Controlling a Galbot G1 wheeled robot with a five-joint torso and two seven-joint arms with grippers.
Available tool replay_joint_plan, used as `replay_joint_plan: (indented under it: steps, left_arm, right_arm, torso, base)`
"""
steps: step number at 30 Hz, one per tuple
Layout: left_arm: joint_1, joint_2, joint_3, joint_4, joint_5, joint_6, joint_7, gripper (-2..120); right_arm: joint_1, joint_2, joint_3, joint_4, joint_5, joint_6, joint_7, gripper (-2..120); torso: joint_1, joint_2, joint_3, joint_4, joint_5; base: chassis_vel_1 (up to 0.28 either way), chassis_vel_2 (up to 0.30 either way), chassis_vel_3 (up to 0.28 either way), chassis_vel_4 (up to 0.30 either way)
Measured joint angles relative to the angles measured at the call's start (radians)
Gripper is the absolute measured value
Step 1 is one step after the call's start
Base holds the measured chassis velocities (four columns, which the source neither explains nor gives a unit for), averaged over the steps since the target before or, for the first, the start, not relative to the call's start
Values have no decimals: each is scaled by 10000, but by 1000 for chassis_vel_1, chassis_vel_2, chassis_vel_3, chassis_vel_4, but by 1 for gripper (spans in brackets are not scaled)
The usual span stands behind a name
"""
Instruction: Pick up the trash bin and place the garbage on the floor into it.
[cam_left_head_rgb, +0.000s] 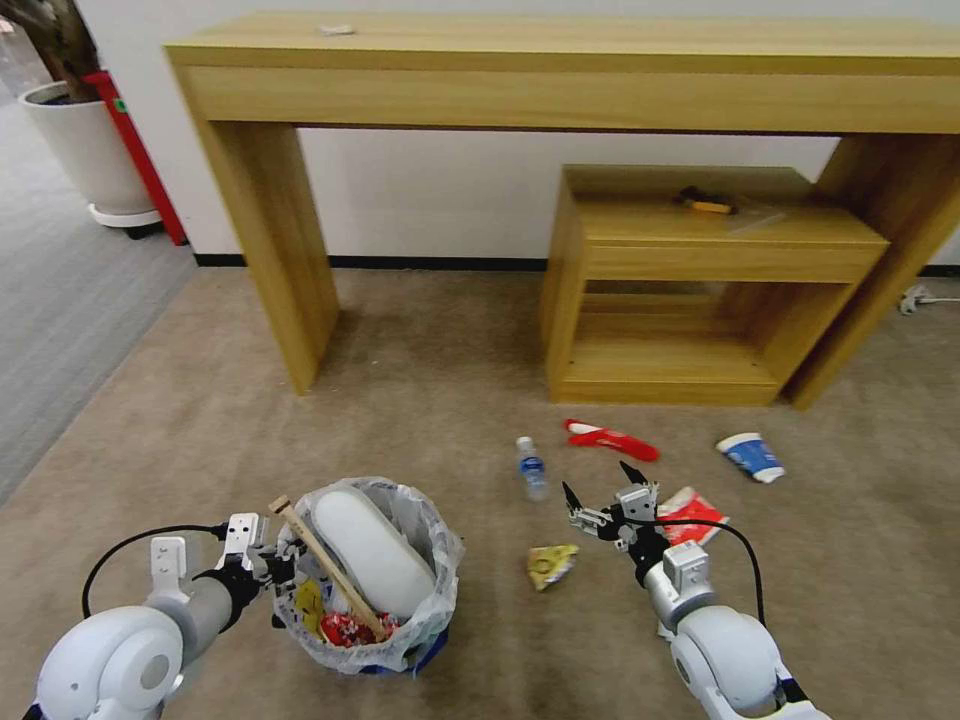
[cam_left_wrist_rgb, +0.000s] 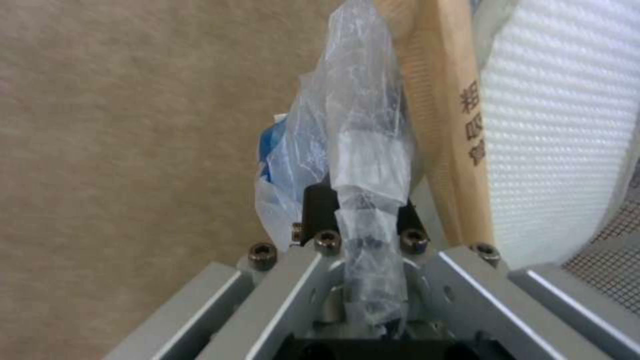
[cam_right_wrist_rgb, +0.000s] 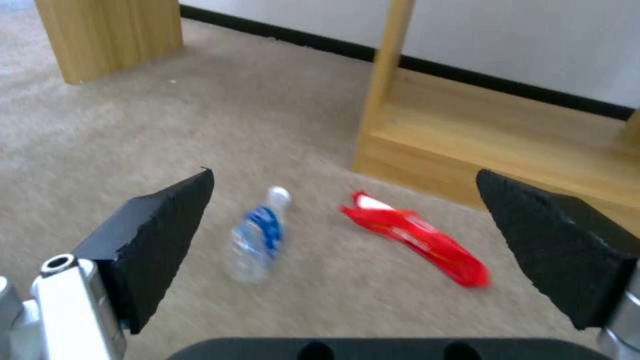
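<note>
Left gripper (cam_left_head_rgb: 285, 560) is clamped on the rim of the trash bin (cam_left_head_rgb: 370, 640), jaws closed over the wall and the crinkly liner bag (cam_left_wrist_rgb: 360, 150); the left wrist view shows the plastic pinched right between the fingers. Bin sits on the floor (cam_left_head_rgb: 450, 380) in front of the robot, on its left side, held at the rim; can't tell if the base is resting on the carpet or lifted clear. Already inside: white slipper (cam_left_head_rgb: 370, 550), wooden stick (cam_left_head_rgb: 325, 565) leaning against the rim next to the held spot, red wrapper (cam_left_head_rgb: 350, 628) at the bottom.

Right gripper (cam_left_head_rgb: 605, 490) is empty, jaws spread wide, hovering low over the carpet. Right wrist view looks past both pads at the clear bottle (cam_right_wrist_rgb: 257, 235) and the long red wrapper (cam_right_wrist_rgb: 417, 237), lying side by side but apart, near the low wooden shelf (cam_left_head_rgb: 690, 290).

Still loose on the carpet: yellow wrapper (cam_left_head_rgb: 552, 565) between bin and right arm, red-white packet (cam_left_head_rgb: 695, 512) just beside the right wrist, paper cup (cam_left_head_rgb: 752, 456) farther right.

Step, as I read it: mid-collection, right arm lining up on the next piece, probably the bottle. Next move needs the jaws centred across the bottle's body, descent to carpet level, close, then carry over to the bin mouth, clear of the stick
</note>
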Motion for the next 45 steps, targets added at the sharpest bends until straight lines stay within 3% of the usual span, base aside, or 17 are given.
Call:
replay_joint_plan:
  steps: [6, 11, 17, 22, 42, 45]
  left_arm:
    - [-175, 91, -278, 442, 34, 1, 121, 0]
    - [-309, 244, -761, 855, -5, 1, 309, 0]
    - [-216, 543, -1229, 1114, -169, 1, 555, 0]
    - [-58, 592, -1334, 1041, -244, 1, 591, 0]
    - [-127, 364, -960, 615, -189, 1, 451, 0]
    - [-133, 363, -949, 587, -187, 2, 435, 0]
  right_arm:
    - [96, -64, -31, -801, 291, -173, -1127, 100]
    - [655, -200, -793, -1645, 883, -899, -1838, 100]
    - [1667, -64, -2174, -2808, 1221, -1479, -1694, 100]
    - [2595, 407, -2855, -4067, 644, -1658, -1465, 100]
    - [4132, 972, -3297, -6502, 554, -2138, -2635, 100]
    - [4188, 1049, -3299, -6712, 446, -2108, -2671, 95]
  torso:
    - [-1, 1, -1, -2, -2]
    - [0, 1, -2, 6, -9]
    - [0, 0, -1, 4, -5]
    - [0, 1, -1, 1, -6]
    - [0, 0, -1, 3, -4]
    - [0, 1, -1, 2, -5]
  base:
    - [-163, -197, 184, 149]
    - [26, 33, -18, -20]
    - [23, 36, -32, -41]
    - [0, 0, 0, 0]
    - [0, 0, 0, 0]
    - [0, 0, 0, 0]
